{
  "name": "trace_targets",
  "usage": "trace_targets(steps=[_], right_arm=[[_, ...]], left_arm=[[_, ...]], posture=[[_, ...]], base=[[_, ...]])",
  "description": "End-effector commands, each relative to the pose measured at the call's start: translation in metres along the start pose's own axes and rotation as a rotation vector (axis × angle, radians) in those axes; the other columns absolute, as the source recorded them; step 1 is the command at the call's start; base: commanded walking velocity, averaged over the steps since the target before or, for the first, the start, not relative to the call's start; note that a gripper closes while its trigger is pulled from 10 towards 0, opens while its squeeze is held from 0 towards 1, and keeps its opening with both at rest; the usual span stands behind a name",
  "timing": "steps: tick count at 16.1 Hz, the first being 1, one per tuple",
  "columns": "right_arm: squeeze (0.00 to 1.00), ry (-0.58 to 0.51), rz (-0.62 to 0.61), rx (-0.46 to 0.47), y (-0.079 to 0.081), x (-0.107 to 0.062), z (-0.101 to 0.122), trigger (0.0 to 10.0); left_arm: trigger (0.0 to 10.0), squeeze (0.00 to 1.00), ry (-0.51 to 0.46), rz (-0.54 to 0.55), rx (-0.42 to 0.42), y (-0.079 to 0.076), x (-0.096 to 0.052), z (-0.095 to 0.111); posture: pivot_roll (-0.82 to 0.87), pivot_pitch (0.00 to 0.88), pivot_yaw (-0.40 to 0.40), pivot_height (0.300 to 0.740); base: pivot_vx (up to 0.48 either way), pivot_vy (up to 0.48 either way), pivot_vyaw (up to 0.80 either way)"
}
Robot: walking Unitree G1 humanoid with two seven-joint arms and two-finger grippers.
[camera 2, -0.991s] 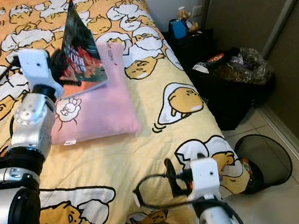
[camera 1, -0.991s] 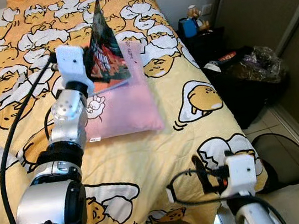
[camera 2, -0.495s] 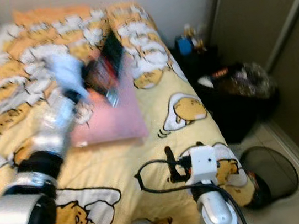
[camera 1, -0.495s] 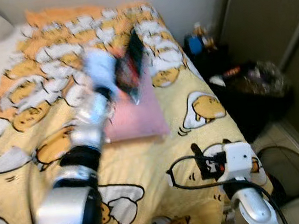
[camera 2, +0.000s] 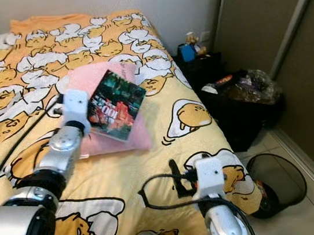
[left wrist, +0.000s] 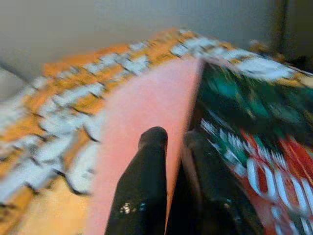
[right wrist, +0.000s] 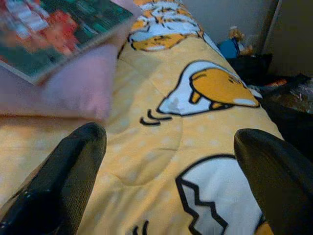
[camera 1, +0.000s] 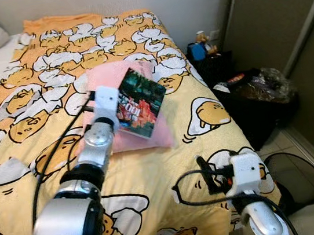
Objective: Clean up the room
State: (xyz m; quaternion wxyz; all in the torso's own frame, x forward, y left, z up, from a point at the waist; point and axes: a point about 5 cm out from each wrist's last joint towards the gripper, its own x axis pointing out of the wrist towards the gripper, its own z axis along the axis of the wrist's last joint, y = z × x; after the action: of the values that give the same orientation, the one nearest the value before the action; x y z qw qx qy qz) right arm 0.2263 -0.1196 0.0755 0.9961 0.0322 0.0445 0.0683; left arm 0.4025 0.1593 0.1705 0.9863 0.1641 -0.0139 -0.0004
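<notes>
Bedroom scene: bed (camera 1: 47, 168) under a yellow-orange cartoon-egg duvet takes up the left and centre; grey wardrobe doors (camera 1: 286, 35) stand at far right; a dark side table (camera 1: 254, 104) with clutter and a crinkled bag sits between bed and doors; a black wire bin (camera 1: 296, 174) is on the floor at near right.

Left gripper (left wrist: 171, 147) is extended over the middle of the bed; its two black fingers (left wrist: 142, 186) are closed together on one edge of a book (camera 1: 139, 102) with a green and red cover; the left wrist view shows the cover pinched just beside the fingers. A pink pillow (camera 1: 105, 84) lies on the duvet directly behind and under the book.

Change from a second ago: the book then stood steeply on edge on the pillow, gripped from the left; now it is lowered, tilted cover-up over the pillow; the head camera has also pulled back and up, so part of the shift is camera motion. Judgement: the book is being laid down on the pillow.

Right gripper (right wrist: 171, 142) hangs low at the near right corner of the bed, fingers wide apart, holding nothing.

Risk: single-edge grip; the book could swing or slip while being laid down.
</notes>
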Motion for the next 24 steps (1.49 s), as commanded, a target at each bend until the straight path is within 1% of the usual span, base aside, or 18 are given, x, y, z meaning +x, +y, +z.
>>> trace_targets(steps=[1,2,3,5,6,7,8,9,11,13,15,17,18,19,20,22,23,24], right_arm=[[0.0,-0.009,-0.006,0.001,-0.002,-0.001,0.002,10.0],[0.0,-0.001,-0.016,0.056,-0.002,0.001,0.002,10.0],[0.0,0.008,-0.044,0.195,-0.004,0.006,0.005,10.0],[0.0,0.004,0.019,0.472,-0.003,0.044,0.02,10.0],[0.0,-0.014,0.042,0.504,-0.003,0.056,0.028,10.0],[1.0,-0.058,0.114,0.538,0.001,0.083,0.047,10.0],[1.0,-0.068,0.133,0.537,0.002,0.097,0.054,10.0],[1.0,-0.058,0.119,0.622,-0.003,0.109,0.054,10.0],[1.0,-0.032,0.139,0.8,-0.003,0.12,0.051,10.0],[1.0,-0.016,0.119,0.87,0.001,0.133,0.048,10.0],[1.0,-0.015,0.119,0.9,0.003,0.136,0.048,10.0],[1.0,-0.02,0.177,0.951,0.013,0.144,0.052,10.0],[1.0,-0.023,0.222,0.939,0.02,0.147,0.057,10.0],[1.0,-0.013,0.235,0.93,0.023,0.149,0.059,10.0],[1.0,0.001,0.24,0.934,0.025,0.15,0.058,10.0],[1.0,0.015,0.252,0.946,0.028,0.15,0.056,10.0],[0.0,0.019,0.265,0.956,0.031,0.151,0.057,10.0],[0.0,0.021,0.267,0.958,0.033,0.151,0.057,10.0]], left_arm=[[10.0,1.0,-0.078,0.066,0.075,0.013,0.006,0.019],[10.0,1.0,-0.076,0.067,0.077,0.015,0.006,0.02],[10.0,1.0,-0.06,0.063,0.076,0.017,0.006,0.017],[10.0,1.0,-0.052,0.031,0.065,0.017,0.004,0.012],[10.0,1.0,-0.053,0.021,0.064,0.016,0.003,0.011],[10.0,1.0,-0.063,-0.007,0.068,0.014,0.002,0.009],[10.0,1.0,-0.071,-0.013,0.112,0.012,0.001,0.008],[10.0,0.0,-0.089,0.007,0.133,0.015,0.0,0.009],[10.0,0.0,-0.173,0.058,0.13,0.027,0.0,0.022],[10.0,0.0,-0.355,0.127,0.155,0.049,-0.001,0.059],[10.0,0.0,-0.418,0.15,0.155,0.058,-0.004,0.074],[10.0,0.0,-0.564,0.185,0.153,0.074,-0.015,0.108],[10.0,0.0,-0.579,0.136,0.129,0.069,-0.019,0.111],[10.0,0.0,-0.48,-0.003,0.021,0.048,-0.019,0.092],[10.0,0.0,-0.439,-0.058,0.008,0.036,-0.023,0.079],[10.0,0.0,-0.423,-0.082,-0.008,0.027,-0.031,0.073],[10.0,0.0,-0.418,-0.097,-0.033,0.021,-0.037,0.072],[10.0,0.0,-0.416,-0.109,-0.044,0.018,-0.04,0.071]], posture=[[-0.12,0.093,0.03,0.74],[-0.11,0.097,0.03,0.74],[-0.11,0.109,0.03,0.74],[-0.07,0.138,0.034,0.74],[-0.06,0.141,0.033,0.74],[-0.03,0.154,0.038,0.74],[-0.01,0.156,0.036,0.74],[0.02,0.163,0.036,0.74],[0.07,0.19,0.048,0.74],[0.12,0.215,0.053,0.74],[0.15,0.228,0.052,0.74],[0.18,0.249,0.04,0.74],[0.18,0.254,0.032,0.74],[0.18,0.261,0.023,0.74],[0.18,0.265,0.016,0.74],[0.17,0.27,0.008,0.74],[0.18,0.275,0.0,0.74],[0.18,0.274,-0.001,0.74]], base=[[0.0,0.0,0.0],[0.0,0.0,0.0],[0.0,0.0,0.0],[0.0,0.0,0.0],[0.0,0.0,0.0],[0.0,0.0,0.0],[0.0,0.0,0.0],[0.0,0.0,0.0],[0.0,0.0,0.0],[0.0,0.0,0.0],[0.0,0.0,0.0],[0.0,0.0,0.0],[0.0,0.0,0.0],[0.0,0.0,0.0],[0.0,0.0,0.0],[0.0,0.0,0.0],[0.0,0.0,0.0],[0.0,0.0,0.0]])
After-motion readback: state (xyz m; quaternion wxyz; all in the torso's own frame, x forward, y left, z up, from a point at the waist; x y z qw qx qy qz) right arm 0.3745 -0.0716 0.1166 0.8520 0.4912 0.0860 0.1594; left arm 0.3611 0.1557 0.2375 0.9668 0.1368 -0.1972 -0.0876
